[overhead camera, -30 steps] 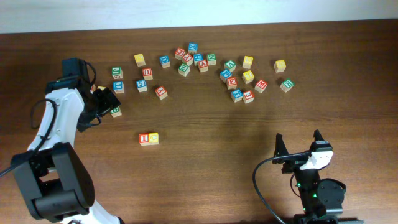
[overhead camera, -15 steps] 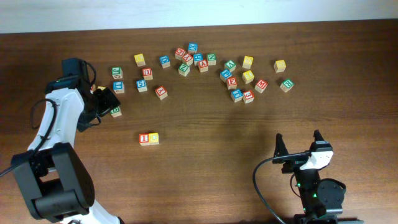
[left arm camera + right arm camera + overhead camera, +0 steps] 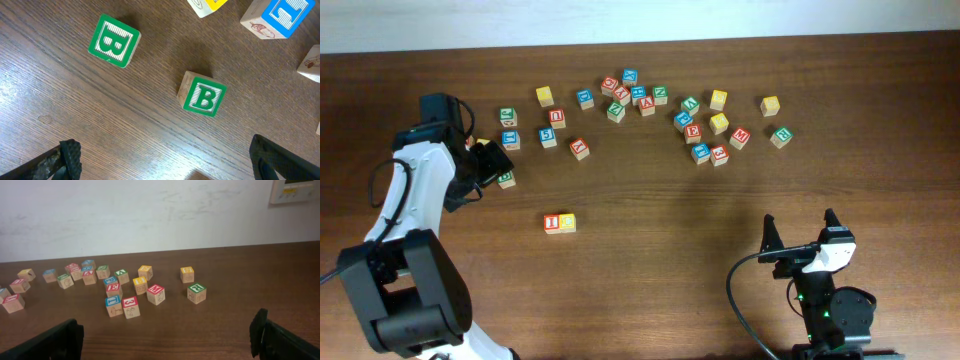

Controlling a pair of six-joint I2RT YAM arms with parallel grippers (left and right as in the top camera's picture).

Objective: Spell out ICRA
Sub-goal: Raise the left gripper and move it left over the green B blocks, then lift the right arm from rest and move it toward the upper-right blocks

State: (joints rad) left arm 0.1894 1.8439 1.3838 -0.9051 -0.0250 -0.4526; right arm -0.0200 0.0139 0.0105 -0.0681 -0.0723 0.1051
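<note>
- Wooden letter cubes (image 3: 720, 99) lay scattered along the far side of the dark bench (image 3: 650, 290); the near middle was bare apart from two cubes, seemingly kept as the place for the word
- Red I (image 3: 553, 223) and yellow C (image 3: 567, 222) sat there touching, I to the left of C; by my judgement that was the first half of the word in reading order, with R and A not yet added
- Green R (image 3: 196, 293) stood at the right edge of the scatter, apart from its neighbours and well away from the I and C pair; the red A I could not pick out with certainty among the red-lettered cubes
- Left gripper (image 3: 165, 162) hung over the left end of the scatter, jaws spread wide with nothing between them; beneath it lay one green B cube (image 3: 114, 41) and a second green B cube (image 3: 202, 97) — neither belongs in the word, so the arm looked to be searching rather than poised to grasp
- Right gripper (image 3: 800, 231) sat at the near right, jaws fully apart and empty, facing the cubes from a distance — probably parked clear of the left arm's work; it was the arm on the R's side
</note>
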